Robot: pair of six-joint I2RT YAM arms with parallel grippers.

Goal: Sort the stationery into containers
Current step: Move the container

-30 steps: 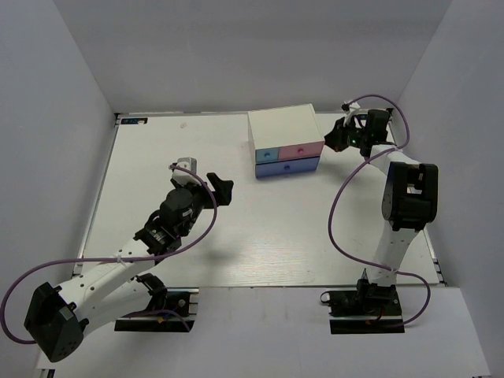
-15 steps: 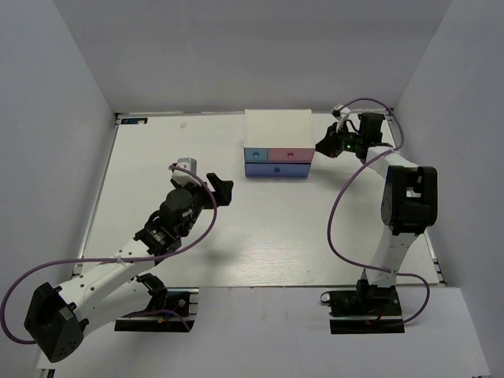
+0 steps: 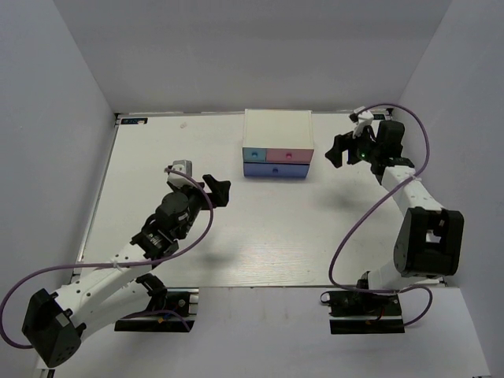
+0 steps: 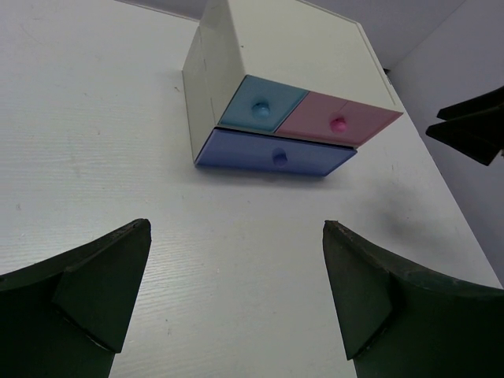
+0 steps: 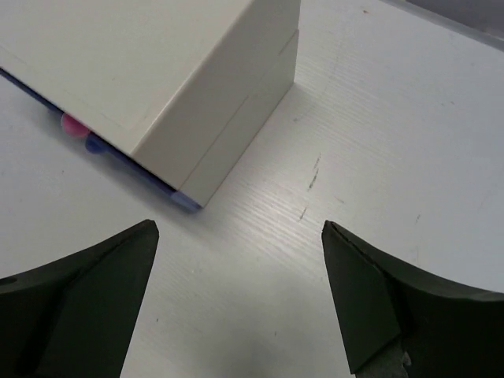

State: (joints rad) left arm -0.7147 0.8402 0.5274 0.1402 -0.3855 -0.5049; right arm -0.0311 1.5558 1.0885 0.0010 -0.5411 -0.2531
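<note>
A white tabletop fills the top view, with plain grey walls around it. The box stands at the far side, about in the middle, and its coloured drawer fronts face the near edge. The left hand is nearer than the box and to its left, well apart from it. Its two fingers are spread and nothing is between them. The right hand is just to the right of the box and does not touch it. Its fingers are also spread and point toward the box. A purple cable runs along each arm.

In the left wrist view the box is seen from the front, a little tilted in the picture. The light-blue drawer is at the upper left, the pink drawer is beside it on the right, and the wide blue-violet drawer lies below both. Each has a small knob, and all three fronts look pushed in. The dark fingers of the left hand stand wide apart at the bottom, with only bare tabletop between them. At the right edge the tips of the right hand show, beside the box.

In the right wrist view the right side wall and the top of the box are seen from above. A pink knob and a blue knob show past the front edge. The right hand's fingers are wide apart and empty, near the front corner of the box.
</note>
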